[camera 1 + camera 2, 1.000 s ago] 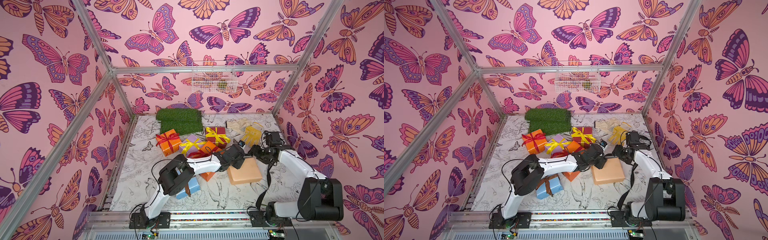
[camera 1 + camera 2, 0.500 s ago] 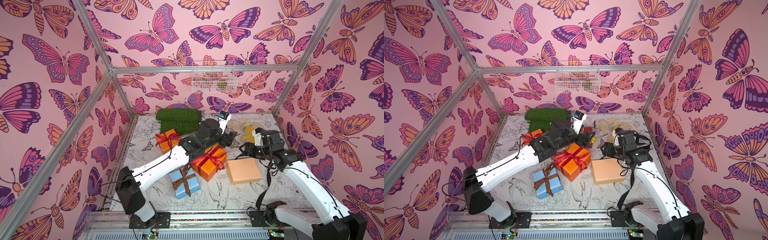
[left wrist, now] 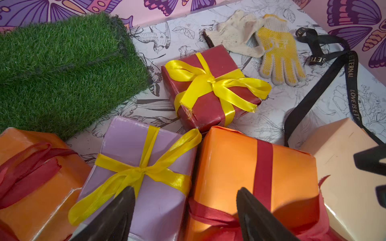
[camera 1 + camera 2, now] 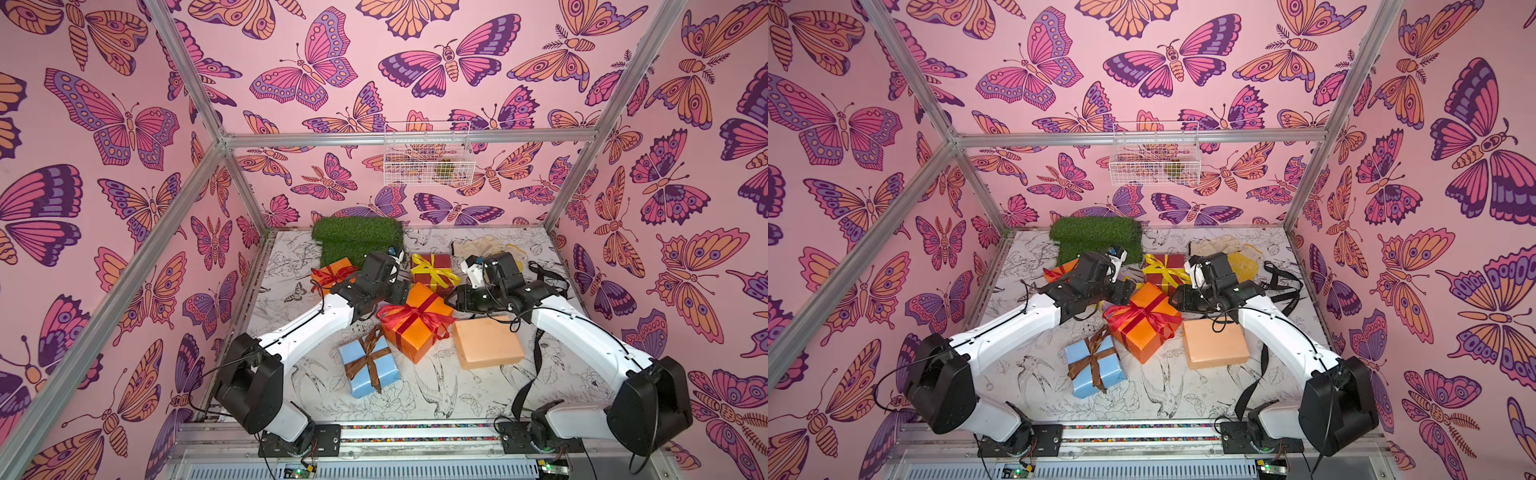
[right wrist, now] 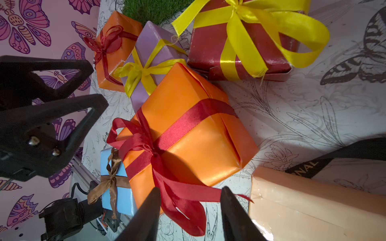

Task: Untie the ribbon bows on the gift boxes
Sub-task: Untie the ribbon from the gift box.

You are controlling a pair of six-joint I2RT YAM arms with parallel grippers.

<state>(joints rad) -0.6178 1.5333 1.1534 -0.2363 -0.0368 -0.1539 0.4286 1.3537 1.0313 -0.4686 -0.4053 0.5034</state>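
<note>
Two open, empty end effectors flank the large orange gift box [image 4: 428, 297] at mid-bench, beyond the pale blue box [image 4: 368, 374] and bare peach box [image 4: 486, 343]: the right end effector [image 5: 190, 189] hangs over a loose tail of the red bow [image 4: 415, 318], the left end effector [image 3: 186, 188] over the box's far edge beside the lilac box [image 3: 129, 141]. I would pinch only that tail near its end and pull away from the knot while the left steadies the box, as glossy paper may slide. Farther back sit the dark red box [image 4: 442, 262], turf mat [image 4: 357, 237] and glove [image 3: 277, 52] on the bird-printed bench [image 4: 415, 399], inside butterfly-papered walls.

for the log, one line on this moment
left gripper open | right gripper open at red ribbon | peach box bare | black ribbon loose
</note>
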